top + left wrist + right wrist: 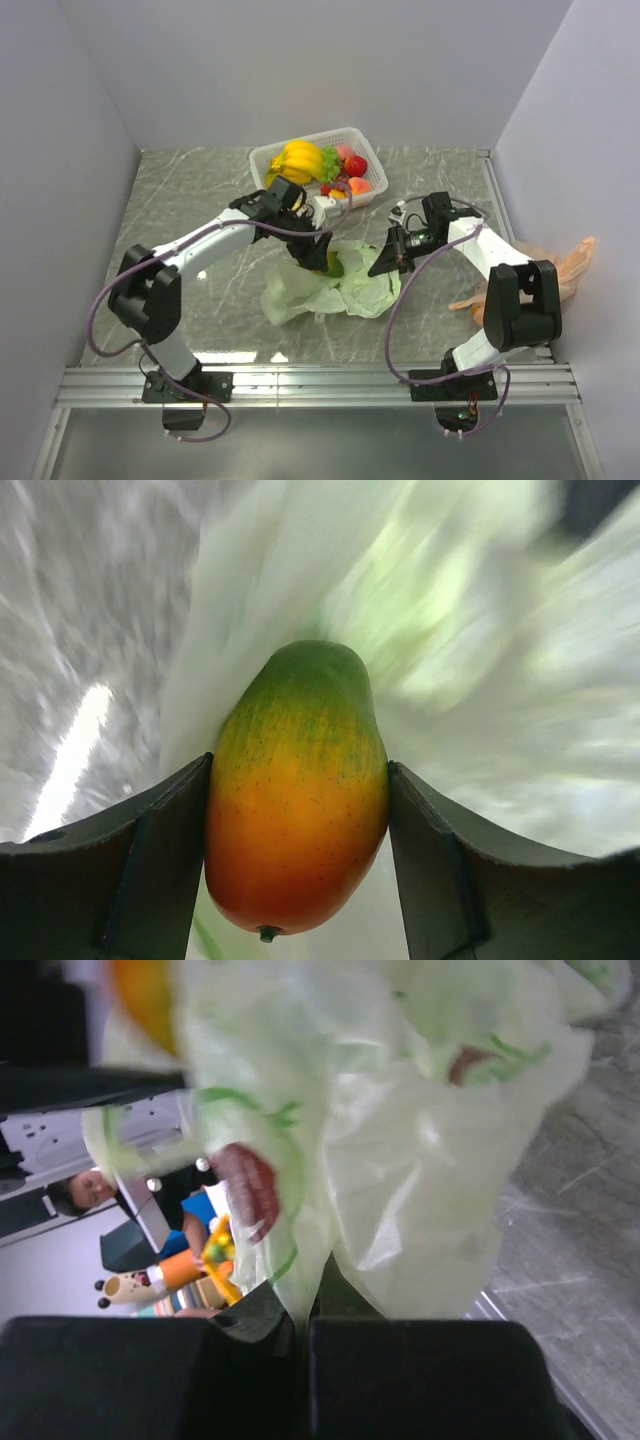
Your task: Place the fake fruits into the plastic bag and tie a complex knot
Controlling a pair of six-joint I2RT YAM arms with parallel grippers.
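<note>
My left gripper [298,765] is shut on an orange-green mango [298,790], one of the fake fruits, long side towards the camera. It hangs over the mouth of the pale green plastic bag [320,290], which lies crumpled mid-table. From above, the mango [335,266] shows at the bag's upper edge under the left gripper [325,262]. My right gripper [385,262] is shut on the bag's right edge, and a fold of the film [400,1160] is pinched between its jaws [303,1315]. More fake fruits, among them a banana bunch [300,160], lie in the basket. No knot is in view.
The white lattice basket [262,158] stands at the back centre of the marble-patterned table. A peach-orange translucent bag [560,265] lies at the right edge beside the right arm. Grey walls close in the left, back and right sides.
</note>
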